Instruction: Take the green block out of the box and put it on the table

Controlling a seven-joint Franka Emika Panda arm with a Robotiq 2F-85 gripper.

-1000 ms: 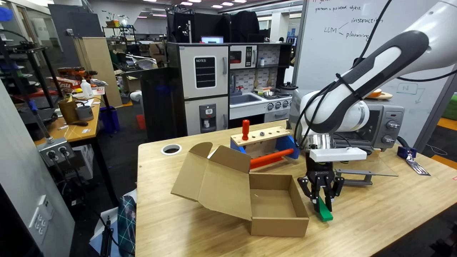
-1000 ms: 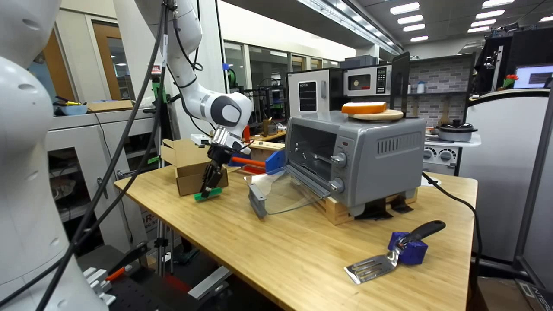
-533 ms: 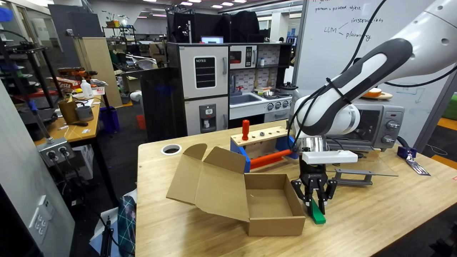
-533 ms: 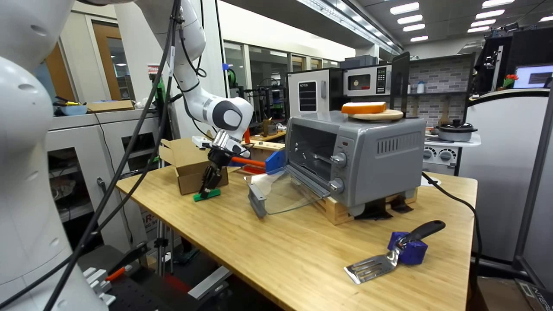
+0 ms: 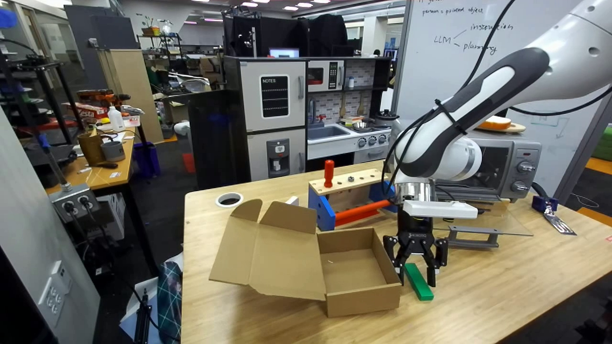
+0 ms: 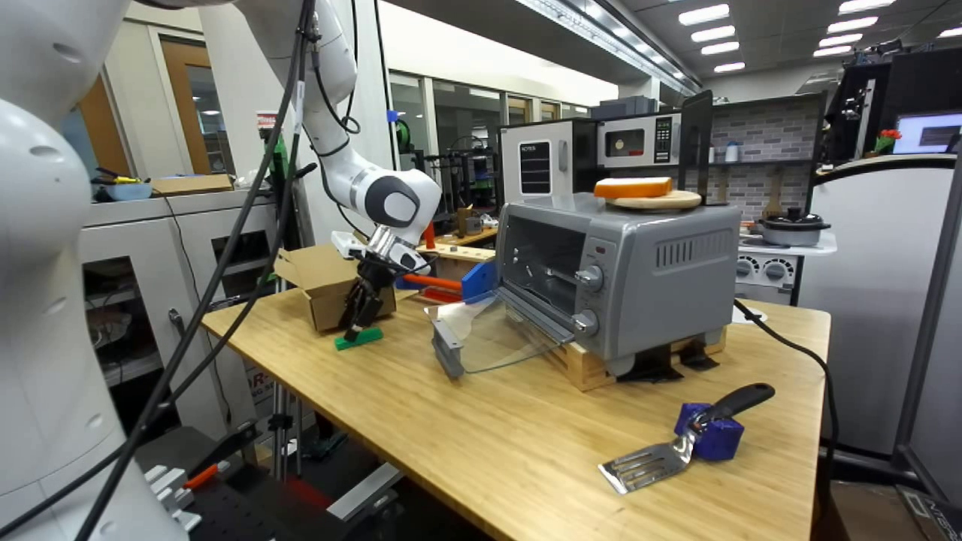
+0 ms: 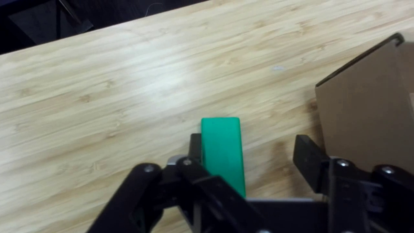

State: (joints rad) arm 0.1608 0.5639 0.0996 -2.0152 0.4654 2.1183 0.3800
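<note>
The green block [image 5: 419, 285] lies on the light wooden table [image 5: 483, 296], just outside the cardboard box [image 5: 363, 301]; both exterior views show it there, and so does the wrist view. My gripper [image 5: 416, 282] stands open low over it, fingers spread to either side. In the wrist view the block [image 7: 222, 149] sits by the left finger [image 7: 195, 145], seemingly against it, while a wide gap separates it from the right finger [image 7: 305, 155]. That right finger is close to the box wall [image 7: 362, 116]; whether they touch I cannot tell. The block's near end is hidden behind the gripper.
Behind the box stands a toy workbench [image 5: 326, 210] with a red bar. A toaster oven [image 6: 669, 278] with its glass door [image 6: 511, 338] down is beside the arm. A spatula rests on a purple block [image 6: 718, 439]. The box flaps [image 5: 287, 253] spread over the table.
The gripper has opened and let go of the green block, which stays on the table. Before that, gripper and block shifted slightly toward the box. The box has slid and turned a little away.
</note>
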